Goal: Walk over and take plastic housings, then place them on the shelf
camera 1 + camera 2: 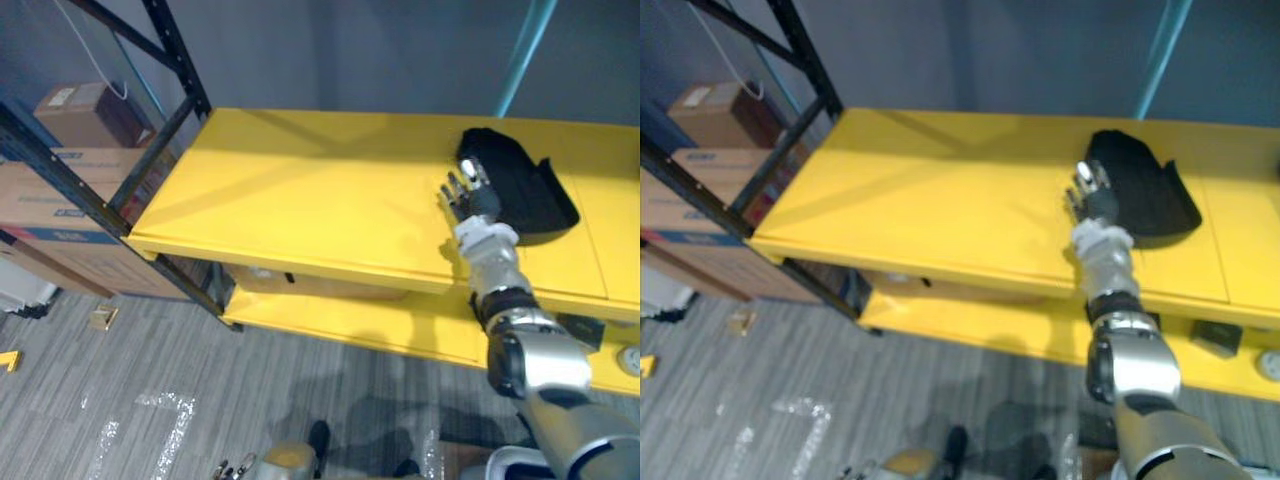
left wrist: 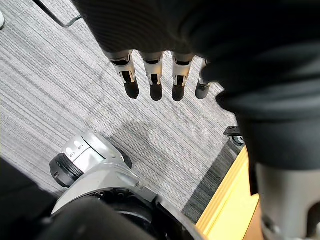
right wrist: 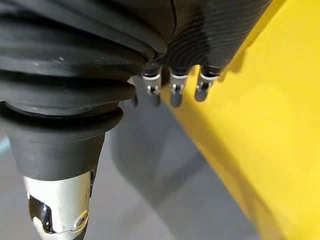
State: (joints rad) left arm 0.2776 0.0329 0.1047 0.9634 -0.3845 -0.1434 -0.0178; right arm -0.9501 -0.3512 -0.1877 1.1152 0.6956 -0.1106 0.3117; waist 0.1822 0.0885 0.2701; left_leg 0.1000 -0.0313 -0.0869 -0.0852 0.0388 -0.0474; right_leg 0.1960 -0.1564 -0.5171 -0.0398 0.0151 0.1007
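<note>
Black curved housing (image 1: 520,190) on smooth yellow shelf (image 1: 300,190)

- Right hand (image 1: 468,197): silver fingers (image 3: 173,90) with dark tips. The back and wrist sit under a dark ribbed cover (image 3: 65,65).
- Right arm (image 1: 497,270): silver-grey shells with a pale wrist segment (image 1: 487,240), a black ring band (image 1: 504,304) on the forearm and a rounded glossy elbow housing (image 1: 540,365).
- Left hand (image 2: 154,75): a row of silver fingers, each with a dark rounded tip, below a dark ribbed cover.
</note>
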